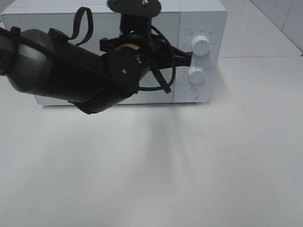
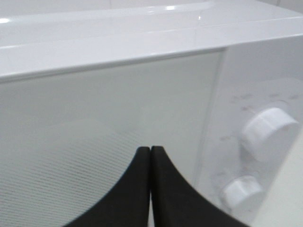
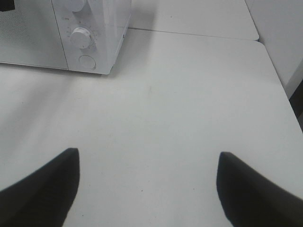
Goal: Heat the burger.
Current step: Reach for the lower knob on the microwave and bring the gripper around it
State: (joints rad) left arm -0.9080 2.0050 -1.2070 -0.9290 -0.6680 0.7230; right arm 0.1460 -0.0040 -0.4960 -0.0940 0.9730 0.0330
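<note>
The big black left arm (image 1: 61, 71) is closest to the high cam & hides a lot of the white microwave (image 1: 208, 28). It reaches across the door (image 2: 94, 118) to the side w/ the knobs. The left gripper (image 2: 150, 150) has its two fingers pressed tight together w/ nothing between them, like one pointy finger. Its tip sits between the top knob (image 1: 200, 46) & the lower knob (image 1: 195, 74); can't tell if it touches. I think it's held that way b/c a closed tip is good for poking or nudging a knob, or the round button (image 1: 191, 93) under them. Which one it's going for, can't tell. The right gripper (image 3: 147, 152) hangs over the bare white table (image 1: 199, 165), well apart from the microwave, fingers spread wide, holding nothing. It's prob parked there to keep out of the way. The burger isn't in any view. The door is closed & too pale and dotty to see thru, so the burger is prob inside, but that's a guess. Which way it faces, or how its long side runs, can't tell.
</note>
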